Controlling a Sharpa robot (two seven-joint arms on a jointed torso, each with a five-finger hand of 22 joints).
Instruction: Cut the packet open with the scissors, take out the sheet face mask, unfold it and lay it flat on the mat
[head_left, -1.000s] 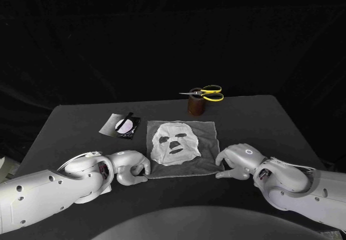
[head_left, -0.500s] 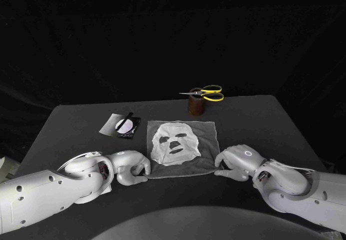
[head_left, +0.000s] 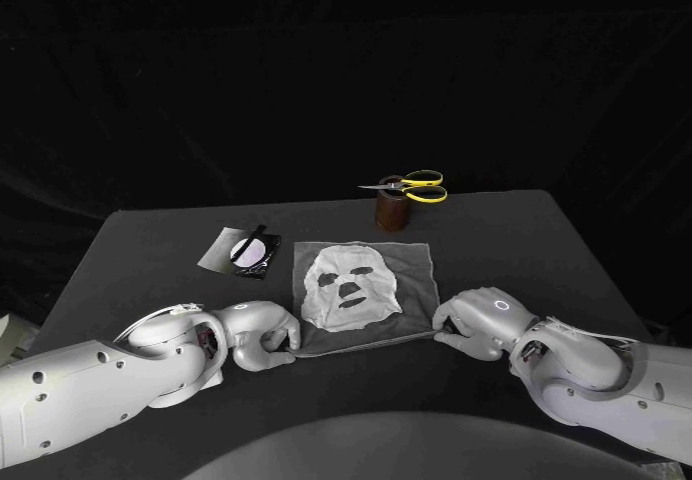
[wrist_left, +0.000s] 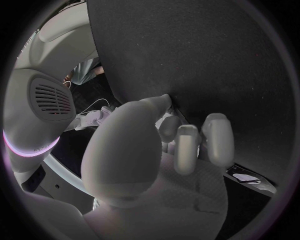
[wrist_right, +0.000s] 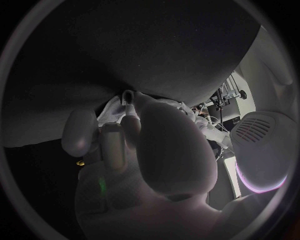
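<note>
A grey cloth mat (head_left: 414, 262) lies in the middle of the black table (head_left: 534, 250). The white sheet face mask (head_left: 351, 285) is spread open and flat on it, eye and mouth holes showing, forehead toward the far side.

The left hand (head_left: 257, 335) sits at the mat's near-left corner with its fingers curled in and clenched on the cloth there. The right hand (head_left: 476, 322) is at the near-right corner and pinches that corner between thumb and fingers. The near edge of the mat runs as a straight, taut line between the two hands and looks slightly raised at the right. In the right wrist view a pale bit of cloth shows between the thumb and fingers of the right hand (wrist_right: 144, 150).

Just left of the mat's far-left corner lies the opened silver and black packet (head_left: 241, 250), flat on the table. Beyond the mat's far edge stands a brown cylindrical holder (head_left: 391, 213), with the yellow-handled scissors (head_left: 411, 186) resting across its top. Both are well apart from the hands, and nothing lies between the hands and the mask.
</note>
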